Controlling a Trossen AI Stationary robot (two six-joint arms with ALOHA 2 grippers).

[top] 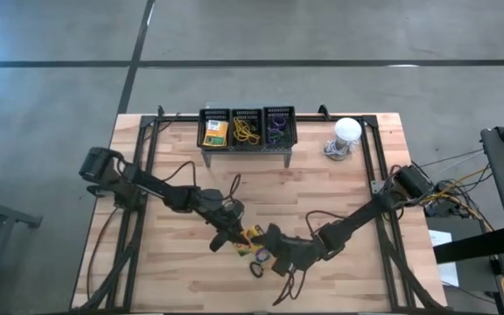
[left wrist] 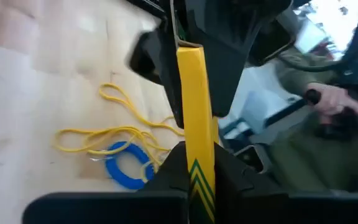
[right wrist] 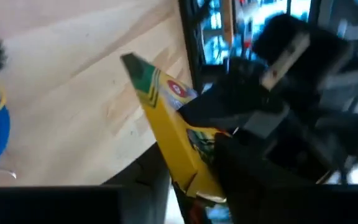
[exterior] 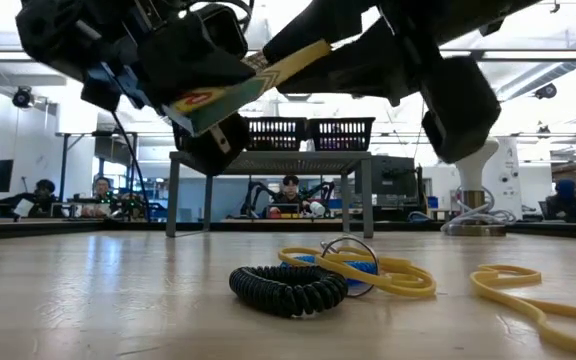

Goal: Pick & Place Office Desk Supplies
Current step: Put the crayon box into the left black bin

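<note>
The left end effector [top: 234,229] is pinched on a yellow-and-green crayon box [exterior: 240,88], held above the tabletop [top: 339,188] near its front edge. The right end effector [top: 274,241] meets the same box; its finger state cannot be determined. No box lettering is legible. Rubber bands [exterior: 388,275] and a black elastic loop [exterior: 288,287] lie beneath.

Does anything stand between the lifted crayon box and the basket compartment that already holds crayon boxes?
Nothing visible does. The crayon box is held above the table by the left gripper, with the right gripper right beside it. Only bare wood lies between the box and that compartment.
</note>
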